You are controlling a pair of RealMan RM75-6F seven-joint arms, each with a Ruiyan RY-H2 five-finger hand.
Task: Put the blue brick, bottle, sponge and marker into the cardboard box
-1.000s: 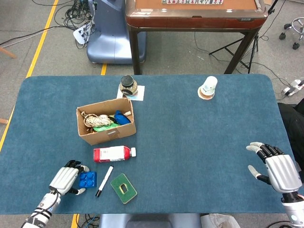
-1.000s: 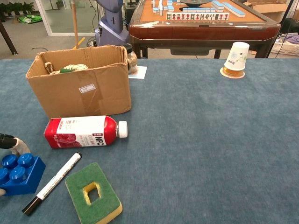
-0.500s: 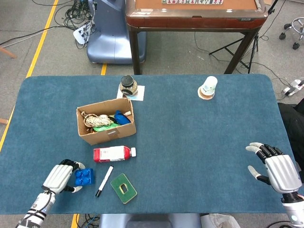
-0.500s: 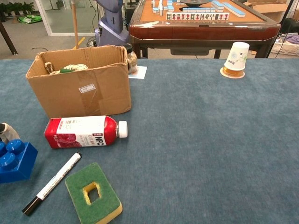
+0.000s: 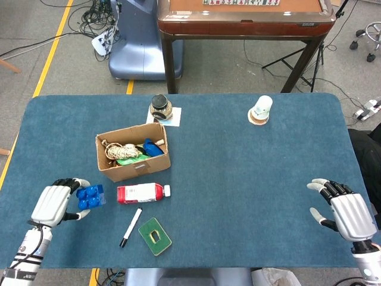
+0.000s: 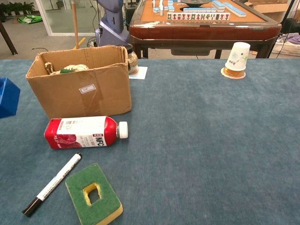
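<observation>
Head view. My left hand [image 5: 53, 204] grips the blue brick [image 5: 89, 196], fingers curled around it, studs facing up; the brick lies just left of the bottle [image 5: 141, 192] and below and to the left of the cardboard box [image 5: 133, 151]. The bottle lies on its side just in front of the box, white cap pointing right. The marker [image 5: 130, 227] lies below the bottle, black cap toward the table's near edge, and the sponge [image 5: 155, 236], green with a yellow centre opening, lies just to its right. The box already holds a coil of rope, something green and something blue. My right hand [image 5: 346, 213] is at the far right of the table, well apart from all these items, fingers spread and holding nothing. The blue table cover [image 5: 250, 179] also carries a jar [image 5: 161, 107] on a white card behind the box and a paper cup [image 5: 261, 109] on a coaster. Beyond the table are a grey floor with yellow lines and cables, and a wooden mahjong table [image 5: 244, 15].

Chest view. Only a corner of the blue brick [image 6: 8, 97] shows at the left edge, raised clear of the cloth beside the cardboard box [image 6: 82, 82]; neither hand appears. The bottle [image 6: 84, 132], marker [image 6: 52, 183] and sponge [image 6: 93, 195] lie on the cover in front of the box.
</observation>
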